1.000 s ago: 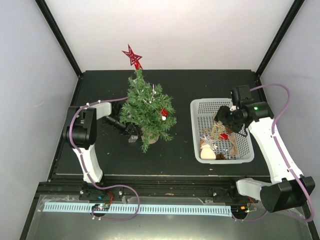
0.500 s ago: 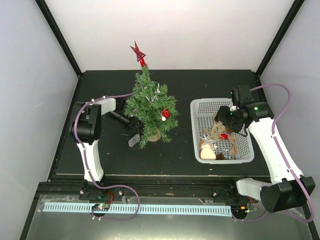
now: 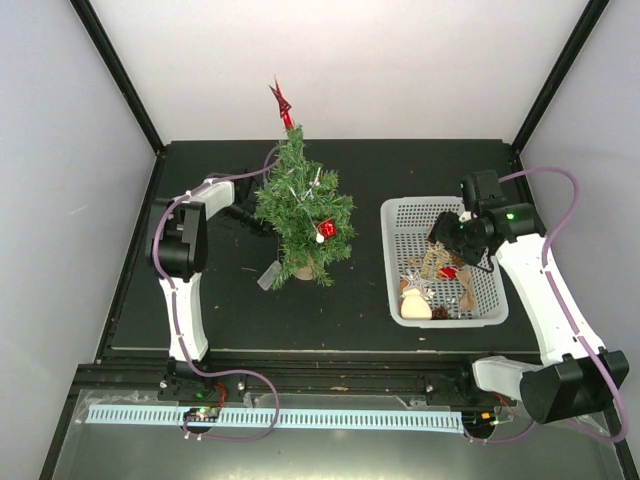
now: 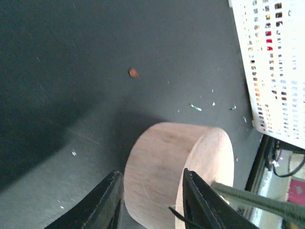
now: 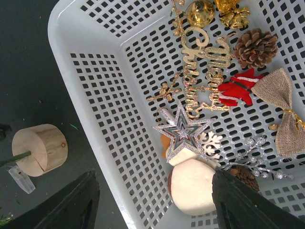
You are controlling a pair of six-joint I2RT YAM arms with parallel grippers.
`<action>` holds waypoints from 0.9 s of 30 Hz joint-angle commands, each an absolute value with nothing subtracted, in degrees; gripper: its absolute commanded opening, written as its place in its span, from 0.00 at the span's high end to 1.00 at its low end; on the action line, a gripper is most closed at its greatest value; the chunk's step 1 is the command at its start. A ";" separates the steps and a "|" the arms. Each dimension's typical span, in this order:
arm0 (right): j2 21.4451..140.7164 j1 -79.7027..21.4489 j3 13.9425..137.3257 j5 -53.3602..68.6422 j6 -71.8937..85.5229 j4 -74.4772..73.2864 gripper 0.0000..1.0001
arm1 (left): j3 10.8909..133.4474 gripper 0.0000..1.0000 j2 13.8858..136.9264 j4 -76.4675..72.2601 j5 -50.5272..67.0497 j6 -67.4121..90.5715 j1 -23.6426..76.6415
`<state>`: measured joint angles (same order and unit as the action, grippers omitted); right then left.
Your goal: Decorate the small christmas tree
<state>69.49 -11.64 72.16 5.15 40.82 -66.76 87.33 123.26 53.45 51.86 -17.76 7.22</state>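
The small christmas tree (image 3: pixel 303 210) stands on the black table left of centre, with a red star topper (image 3: pixel 283 101) and a red bauble (image 3: pixel 326 229) on it. Its round tan base (image 4: pixel 176 167) sits between the jaws of my left gripper (image 4: pixel 151 172), which is partly open low at the tree's left side. My right gripper (image 5: pixel 152 200) hovers open over the white basket (image 5: pixel 95 95), above a silver star (image 5: pixel 183 131) and a cream ornament (image 5: pixel 193 186). The tree base (image 5: pixel 40 149) also shows in the right wrist view.
The basket (image 3: pixel 392 262) at right holds several ornaments: a gold script sign (image 5: pixel 200 71), a pine cone (image 5: pixel 255 46), a red piece (image 5: pixel 236 88) and a burlap bow (image 5: pixel 281 107). A clear tag (image 3: pixel 268 278) lies by the tree base. Black frame posts rise at both back corners.
The tree has straightened, its star topper swinging from left to right. My left arm moved farther back. The right arm stayed still.
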 commanded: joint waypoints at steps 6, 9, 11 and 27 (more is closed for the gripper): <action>70.24 -12.00 72.61 5.06 39.78 -65.49 0.34 | 91.57 0.63 122.74 51.08 49.77 -15.38 5.94; 70.40 -12.03 72.14 5.43 39.51 -65.16 0.34 | 88.33 0.61 120.56 51.02 50.65 -15.65 5.72; 70.39 -12.09 71.99 5.74 39.38 -64.56 0.34 | 85.56 0.60 118.82 50.77 51.19 -15.79 5.75; 75.54 -17.56 74.71 7.21 36.95 -60.73 0.35 | 71.73 0.56 104.18 55.87 53.31 -20.74 4.76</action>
<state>75.31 -16.99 73.63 6.15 37.76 -62.81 73.17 107.46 51.96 50.11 -17.39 5.28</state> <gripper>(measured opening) 0.652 0.439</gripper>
